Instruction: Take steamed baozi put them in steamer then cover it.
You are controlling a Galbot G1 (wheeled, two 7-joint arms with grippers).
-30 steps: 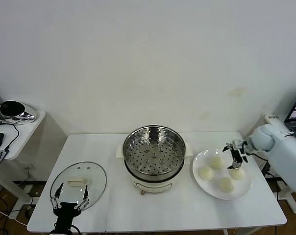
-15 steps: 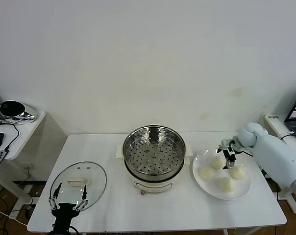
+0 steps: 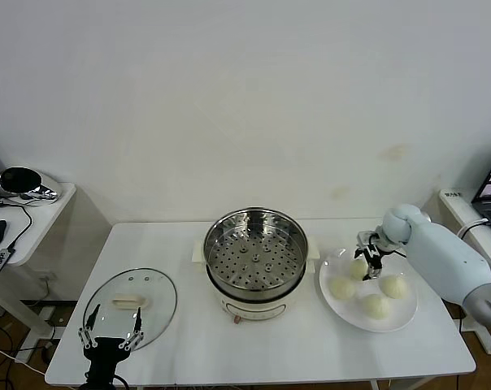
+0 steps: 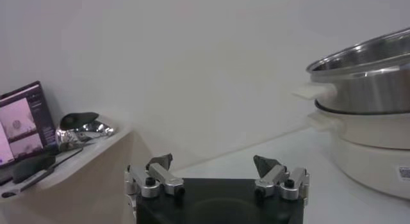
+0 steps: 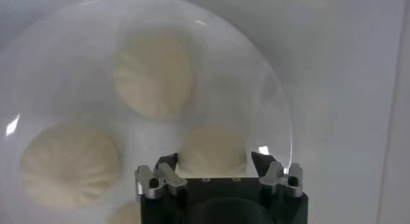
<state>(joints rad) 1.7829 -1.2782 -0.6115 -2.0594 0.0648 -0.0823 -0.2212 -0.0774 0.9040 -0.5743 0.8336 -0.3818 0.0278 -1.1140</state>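
Four buns sit on the white plate (image 3: 336, 307) to the right of the steamer (image 3: 255, 262), and the bun nearest the back (image 3: 358, 269) lies between the jaws of the right gripper (image 3: 367, 262), which are partly closed around it; I cannot tell whether they grip it yet. To do this pick well, I would close gently and evenly on the bun's sides so the soft dough is not crushed, then lift straight up, clear of its neighbours. The left gripper (image 3: 109, 336) hangs wide open and empty at the near edge of the glass lid (image 3: 130, 305).
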